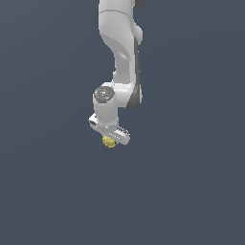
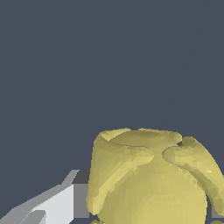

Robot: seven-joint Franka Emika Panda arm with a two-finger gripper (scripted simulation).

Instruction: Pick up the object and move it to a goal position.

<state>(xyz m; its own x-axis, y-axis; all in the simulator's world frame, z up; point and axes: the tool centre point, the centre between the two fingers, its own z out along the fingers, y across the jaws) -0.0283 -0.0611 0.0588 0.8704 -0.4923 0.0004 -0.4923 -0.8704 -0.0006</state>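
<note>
Filling the lower half of the wrist view, the object (image 2: 151,179) is a yellow, lumpy, roundish mass with raised ridges curving over its upper surface and a flatter ledge along its far edge. It looks about as wide as it is deep there, so no clear long axis shows, and which way it points cannot be told. A white finger (image 2: 52,205) with a dark pad touches or nearly touches one flank of it; a sliver of grey shows at the opposite flank, at the picture's edge.

In the exterior view the object (image 1: 109,141) is a small yellow lump tucked directly under the tool (image 1: 113,138), narrower than the white crossbar above it. Only its lower part shows below the tool body. The tool appears closed on the object, with a finger against at least one side; the grip on the other side is mostly hidden.

Above the tool, the white arm (image 1: 119,57) rises nearly straight up and leaves the picture at the top, with a round grey joint cap (image 1: 104,94) facing the camera just over the wrist.

All around is a flat dark blue-grey ground (image 1: 191,191); whether the object rests on it or hangs clear of it cannot be told.
</note>
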